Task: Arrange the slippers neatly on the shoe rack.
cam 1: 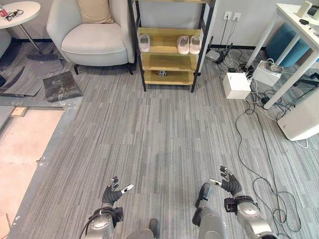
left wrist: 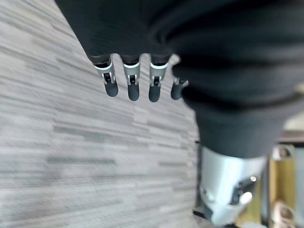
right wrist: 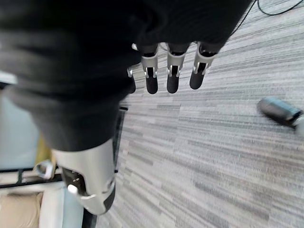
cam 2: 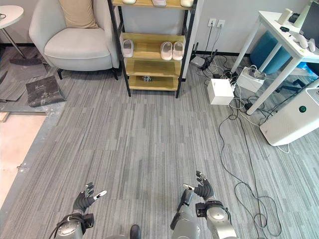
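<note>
three pale, rounded slippers sit on a wooden tier of the black-framed shoe rack, one apart at its left end and a pair touching side by side at its right. low over the grey striped carpet, well apart from the rack, the left hand and right hand both hang with fingers spread loose, holding nothing.

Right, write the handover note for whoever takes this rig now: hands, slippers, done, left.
Left hand: open, holding nothing, low over the carpet.
Right hand: open, holding nothing, likewise.
Shoe rack stands far ahead beside the armchair.
On one shelf: a single slipper at the left end, a pair of slippers side by side at the right.
Done: those sit on the rack.
Left: possibly close up the single slipper; a small dark object sits on the lowest shelf, unidentifiable.
</note>
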You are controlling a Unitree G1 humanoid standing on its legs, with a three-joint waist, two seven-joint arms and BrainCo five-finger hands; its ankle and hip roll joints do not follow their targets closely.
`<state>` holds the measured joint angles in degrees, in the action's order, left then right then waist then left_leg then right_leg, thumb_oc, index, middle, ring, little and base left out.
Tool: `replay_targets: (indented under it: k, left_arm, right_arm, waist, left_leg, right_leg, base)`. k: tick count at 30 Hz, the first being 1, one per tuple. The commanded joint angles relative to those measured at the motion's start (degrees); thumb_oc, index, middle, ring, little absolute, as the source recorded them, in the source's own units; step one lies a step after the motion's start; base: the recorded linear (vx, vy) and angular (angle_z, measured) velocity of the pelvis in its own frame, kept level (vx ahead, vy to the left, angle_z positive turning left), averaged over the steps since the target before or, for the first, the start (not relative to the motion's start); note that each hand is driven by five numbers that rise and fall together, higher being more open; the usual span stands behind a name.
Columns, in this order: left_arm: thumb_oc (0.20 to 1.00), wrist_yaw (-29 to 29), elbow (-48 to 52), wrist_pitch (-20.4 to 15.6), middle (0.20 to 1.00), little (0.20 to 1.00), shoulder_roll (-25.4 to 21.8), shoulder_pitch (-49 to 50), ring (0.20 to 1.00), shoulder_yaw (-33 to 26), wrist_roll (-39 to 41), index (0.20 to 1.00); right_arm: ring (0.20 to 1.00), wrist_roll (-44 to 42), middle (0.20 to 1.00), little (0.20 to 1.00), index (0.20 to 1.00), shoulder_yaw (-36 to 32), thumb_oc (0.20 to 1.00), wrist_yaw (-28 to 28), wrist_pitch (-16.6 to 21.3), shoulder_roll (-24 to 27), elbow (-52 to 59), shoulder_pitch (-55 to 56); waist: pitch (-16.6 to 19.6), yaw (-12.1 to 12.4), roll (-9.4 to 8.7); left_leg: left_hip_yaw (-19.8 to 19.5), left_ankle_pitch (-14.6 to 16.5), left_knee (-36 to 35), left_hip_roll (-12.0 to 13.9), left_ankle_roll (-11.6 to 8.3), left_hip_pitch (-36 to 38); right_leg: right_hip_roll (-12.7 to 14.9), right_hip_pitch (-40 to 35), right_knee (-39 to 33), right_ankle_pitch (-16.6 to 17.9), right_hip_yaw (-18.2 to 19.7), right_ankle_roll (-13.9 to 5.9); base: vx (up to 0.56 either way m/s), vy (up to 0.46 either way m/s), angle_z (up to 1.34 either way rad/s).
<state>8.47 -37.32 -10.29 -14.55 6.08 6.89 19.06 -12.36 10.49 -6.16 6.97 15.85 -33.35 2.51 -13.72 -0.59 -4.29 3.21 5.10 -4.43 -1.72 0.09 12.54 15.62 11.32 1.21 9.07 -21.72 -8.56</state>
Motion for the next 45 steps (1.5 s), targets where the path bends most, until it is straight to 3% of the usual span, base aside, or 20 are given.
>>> replay_targets:
  k: [1,4,5,7,8,10,12,14,16,18,19,23,24,28,31,35,37,38,42,45]
  left_arm:
    - [1.0,-0.3,1.3,-2.3,1.0,1.0,-0.2,-1.0,1.0,0.8,0.6,1.0]
    - [1.0,-0.6,0.8,-2.2,1.0,1.0,-0.2,-0.9,1.0,1.2,0.7,1.0]
    - [1.0,-0.5,0.6,-2.3,1.0,1.0,-0.4,-1.3,1.0,1.8,0.7,1.0]
    - [1.0,-0.5,0.6,-2.3,1.0,1.0,-0.4,-1.3,1.0,1.8,0.7,1.0]
    - [1.0,-0.7,0.5,-2.7,1.0,1.0,-0.5,-1.9,1.0,2.1,1.6,1.0]
    - [1.0,-0.5,0.0,-2.7,1.0,1.0,-0.8,-2.6,1.0,2.2,1.7,1.0]
    - [1.0,-0.5,0.2,-2.5,1.0,1.0,-0.9,-2.8,1.0,2.2,2.1,1.0]
    - [1.0,-0.4,0.0,-2.3,1.0,1.0,-1.2,-2.7,1.0,2.5,1.5,1.0]
    - [1.0,0.2,-0.7,-1.9,1.0,1.0,-1.3,-2.8,1.0,2.5,0.3,1.0]
    - [1.0,0.3,-0.1,-1.5,1.0,1.0,-1.6,-2.6,1.0,2.1,0.2,1.0]
    - [1.0,0.6,0.2,-1.7,1.0,1.0,-1.9,-2.2,1.0,1.9,-0.4,1.0]
    - [1.0,0.1,2.9,-1.6,1.0,1.0,-2.9,-0.6,1.0,2.5,-2.4,1.0]
    - [1.0,-0.4,3.6,-1.6,1.0,1.0,-3.5,-0.7,1.0,3.6,-3.9,1.0]
    - [1.0,-0.7,5.6,-1.6,1.0,1.0,-3.5,-0.6,1.0,5.1,-3.9,1.0]
    - [1.0,-1.0,6.2,-1.5,1.0,1.0,-3.6,-0.3,1.0,5.9,-4.2,1.0]
    - [1.0,-1.6,6.9,-1.5,1.0,1.0,-3.5,-0.2,1.0,6.3,-3.8,1.0]
    - [1.0,-1.6,7.6,-1.4,1.0,1.0,-3.7,-0.2,1.0,6.0,-3.9,1.0]
    - [1.0,-1.7,8.0,-1.3,1.0,1.0,-4.0,-0.1,1.0,5.3,-4.7,1.0]
    - [1.0,-2.0,7.8,-1.4,1.0,1.0,-4.4,-0.6,1.0,4.7,-5.5,1.0]
    - [1.0,-1.9,6.5,-1.6,1.0,1.0,-3.2,-0.3,1.0,4.8,-5.5,1.0]
  right_arm:
    - [1.0,-0.4,1.0,1.0,1.0,-0.5,1.0,0.0,2.5,2.2,2.6,-1.8]
    - [1.0,-1.2,1.0,1.0,1.0,-0.8,1.0,0.1,2.8,2.7,2.2,-1.4]
    - [1.0,-2.0,1.0,1.0,1.0,-1.3,1.0,0.2,3.1,3.5,3.3,-0.9]
    - [1.0,-2.0,1.0,1.0,1.0,-1.3,1.0,0.2,3.1,3.5,3.3,-0.9]
    - [1.0,-2.8,1.0,1.0,1.0,-1.6,1.0,0.2,3.6,3.9,3.6,-0.9]
    - [1.0,-3.1,1.0,1.0,1.0,-1.8,1.0,0.2,3.6,4.2,3.5,-1.3]
    - [1.0,-3.7,1.0,1.0,1.0,-1.8,1.0,-0.1,3.5,4.0,3.4,-1.7]
    - [1.0,-4.3,1.0,1.0,1.0,-1.7,1.0,-0.6,3.7,3.4,2.9,-2.3]
    - [1.0,-4.1,1.0,1.0,1.0,-0.6,1.0,-0.8,4.0,2.5,2.2,-2.8]
    - [1.0,-3.7,1.0,1.0,1.0,-0.2,1.0,-1.1,3.9,2.6,2.6,-3.2]
    - [1.0,-3.3,1.0,1.0,1.0,0.1,1.0,-1.0,3.9,2.4,3.2,-3.5]
    - [1.0,-3.1,1.0,1.0,1.0,-0.1,1.0,-0.6,3.4,1.1,3.5,-3.7]
    - [1.0,-2.6,1.0,1.0,1.0,0.6,1.0,-0.2,3.3,0.0,3.2,-4.5]
    - [1.0,-1.5,1.0,1.0,1.0,1.7,1.0,0.2,2.8,-0.9,3.3,-4.8]
    - [1.0,-1.2,1.0,1.0,1.0,1.6,1.0,0.2,2.6,-1.1,3.2,-4.4]
    - [1.0,-1.4,1.0,1.0,1.0,1.2,1.0,0.7,2.4,-0.6,3.7,-4.0]
    - [1.0,-1.4,1.0,1.0,1.0,1.1,1.0,0.6,2.3,-0.2,3.6,-4.2]
    - [1.0,-1.2,1.0,1.0,1.0,0.7,1.0,0.3,2.3,-0.2,3.5,-4.1]
    - [1.0,-0.9,1.0,1.0,1.0,0.3,1.0,0.1,2.1,0.0,3.7,-3.2]
    - [1.0,-1.5,1.0,1.0,1.0,-0.3,1.0,0.6,2.5,0.7,3.2,-2.1]
  waist:
    - [1.8,0.3,0.89]
    - [2.2,0.2,1.27]
    - [1.3,0.4,1.05]
    - [1.5,0.2,0.8]
    - [0.1,1.3,0.46]
    - [-0.9,2.2,-0.24]
    - [-1.3,2.7,-1.05]
    - [-1.1,3.7,-1.56]
    - [0.0,4.7,-0.44]
    - [0.2,5.0,0.14]
    - [0.6,5.7,0.24]
    - [2.3,6.2,-0.31]
    - [2.2,6.7,-0.39]
    - [1.5,6.2,0.59]
    - [1.1,5.6,1.44]
    - [0.0,4.7,2.02]
    - [-0.4,4.1,1.79]
    - [-0.4,3.6,1.41]
    - [-0.1,2.8,0.94]
    - [1.2,2.8,1.02]
  left_leg:
    - [-2.2,7.4,5.4,1.5,-1.02,1.4]
    - [-2.2,6.5,11.0,2.3,-2.35,-0.8]
    - [-1.7,2.2,22.3,2.6,-5.32,-5.9]
    - [-1.8,1.9,22.3,2.3,-5.25,-6.3]
    - [-2.9,-1.3,30.5,2.0,-7.28,-10.1]
    - [-3.5,-4.1,36.4,1.3,-8.51,-13.4]
    - [-2.8,-4.0,34.8,1.3,-7.81,-16.8]
    - [-0.5,0.3,24.6,2.9,-5.06,-20.7]
    - [-1.7,-8.0,7.6,7.6,-5.4,-23.1]
    - [-0.8,-11.8,2.1,9.0,-6.39,-23.8]
    - [-2.4,-12.0,3.0,8.0,-6.06,-23.4]
    - [-1.5,-9.2,5.5,5.0,-3.84,-22.5]
    - [-0.7,-7.3,7.2,3.6,-1.88,-22.3]
    - [0.5,-3.9,8.8,0.8,1.73,-19.2]
    - [0.5,-2.3,8.4,0.1,2.77,-16.4]
    - [0.6,0.0,6.7,-0.5,2.52,-11.7]
    - [0.2,1.0,5.8,-0.4,1.66,-10.0]
    - [-0.5,1.7,5.4,-0.2,0.69,-8.8]
    - [-1.5,3.8,5.7,0.4,-0.63,-6.8]
    - [-1.9,6.4,8.9,1.6,-1.78,-5.2]
  right_leg:
    - [-2.2,-1.8,1.7,-1.7,-0.6,-1.67]
    - [-3.5,-2.9,1.8,-3.5,-1.0,-0.34]
    - [-5.3,-5.6,1.0,-5.2,-0.9,1.46]
    - [-5.0,-5.3,0.9,-5.0,-1.0,1.44]
    - [-6.1,-8.2,-0.2,-6.6,-1.1,2.79]
    - [-6.5,-10.5,-0.7,-7.8,-1.2,4.03]
    - [-6.3,-11.7,-1.4,-8.5,-1.4,4.1]
    - [-7.3,-13.9,-3.0,-10.2,-0.9,3.2]
    - [-8.9,-16.0,-4.4,-11.5,0.2,1.98]
    - [-9.2,-18.1,-4.8,-12.3,0.9,1.53]
    - [-9.1,-18.6,-4.5,-12.6,1.6,1.21]
    - [-6.4,-18.4,1.5,-14.0,4.1,0.08]
    - [-4.2,-15.9,8.6,-13.6,5.3,-1.44]
    - [0.3,-11.0,22.5,-6.4,5.3,-3.15]
    - [1.3,-8.7,26.5,-4.7,5.0,-2.76]
    - [3.0,-5.6,18.2,-4.6,-1.1,-2.22]
    - [2.4,-4.1,9.9,-3.5,-2.4,-2.81]
    - [1.6,-3.0,2.6,-0.9,-3.0,-3.8]
    - [0.8,-3.1,-0.9,-0.3,-1.5,-4.14]
    - [-1.3,-5.7,-0.2,-2.1,-2.8,-2.17]
  base:
    - [0.32,-0.14,0.06]
    - [0.28,-0.172,0.08]
    - [0.13,-0.123,-0.05]
    - [0.11,-0.107,0.01]
    - [0.16,-0.131,-0.09]
    - [0.21,-0.145,-0.05]
    - [0.24,-0.066,0.09]
    - [0.43,0.052,0.25]
    - [0.44,0.181,-0.04]
    - [0.4,0.238,-0.52]
    - [0.5,0.36,-0.69]
    - [0.32,0.267,-0.63]
    - [0.21,0.273,-0.03]
    - [0.25,0.274,-0.06]
    - [0.22,0.137,0.13]
    - [0.32,0.02,-0.1]
    - [0.29,-0.126,0.13]
    - [0.3,-0.143,0.14]
    - [0.28,-0.126,0.11]
    - [0.38,-0.154,0.23]
